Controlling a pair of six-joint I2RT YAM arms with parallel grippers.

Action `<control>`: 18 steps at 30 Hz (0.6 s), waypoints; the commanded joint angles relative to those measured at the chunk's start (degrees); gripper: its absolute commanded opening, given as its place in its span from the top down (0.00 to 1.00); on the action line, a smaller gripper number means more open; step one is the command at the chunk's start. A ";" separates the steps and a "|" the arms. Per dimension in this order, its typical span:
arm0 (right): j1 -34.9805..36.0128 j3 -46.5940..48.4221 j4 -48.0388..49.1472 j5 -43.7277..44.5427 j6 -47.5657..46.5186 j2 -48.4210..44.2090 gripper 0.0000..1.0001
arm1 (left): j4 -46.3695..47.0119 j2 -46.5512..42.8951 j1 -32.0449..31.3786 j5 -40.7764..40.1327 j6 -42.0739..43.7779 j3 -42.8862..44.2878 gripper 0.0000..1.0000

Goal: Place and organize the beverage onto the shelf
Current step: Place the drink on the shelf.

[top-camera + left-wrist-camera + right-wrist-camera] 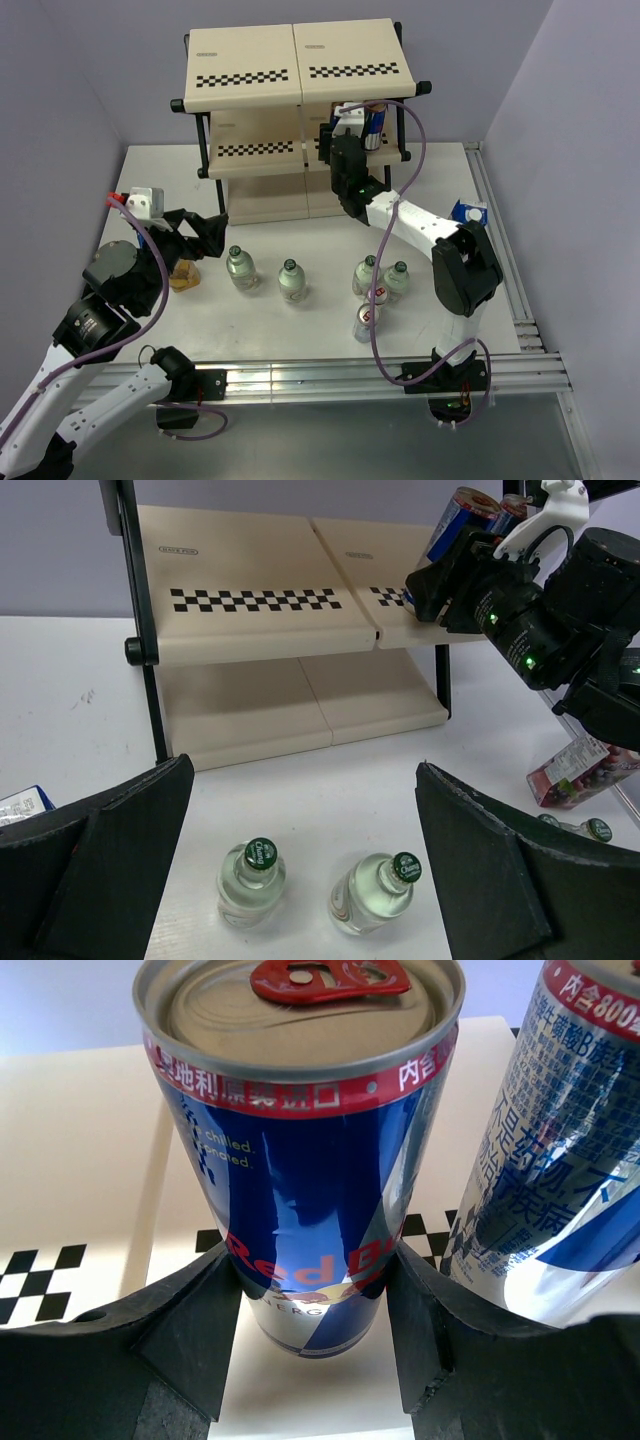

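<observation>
The can [300, 1180] in hand stands upright over the right half of the middle tier of the shelf [245, 50]. It is just beside a second can [560, 1140], which is already placed on its right. The right tool [312, 1305] is closed on its lower body, one finger at each side. Whether the base touches the tier, I cannot tell.

To do this step well, I think the can should go straight down until its base sits flat. A small gap to the neighbour gives the fingers room. Then the jaws should open slowly, and the tool should draw back toward the bench [440, 180] without tilting, because slim cans fall easily.

The left tool [305, 850] is fully open and holds nothing, above two green-capped bottles [250, 880] on the bench. Two more cans stand there too.
</observation>
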 commanded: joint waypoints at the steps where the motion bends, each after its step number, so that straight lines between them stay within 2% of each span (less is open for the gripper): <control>1: -0.23 2.33 1.68 0.19 1.62 -0.73 0.55 | 2.10 0.00 0.47 1.04 -0.30 0.01 0.00; 3: -0.23 1.81 1.95 -0.07 2.24 -1.43 0.49 | 1.93 0.17 0.47 1.48 -0.30 0.19 0.01; 7: -0.14 1.36 1.78 0.19 1.89 -2.05 0.46 | 1.75 0.09 0.73 1.57 -0.21 0.28 0.01; 11: -0.05 1.02 1.24 0.71 2.24 -2.66 0.36 | 2.01 0.08 0.91 2.97 0.05 0.10 0.01; 18: 0.21 -0.22 1.51 -0.69 1.98 -3.55 0.30 | 1.57 0.79 1.08 4.47 0.40 0.36 0.01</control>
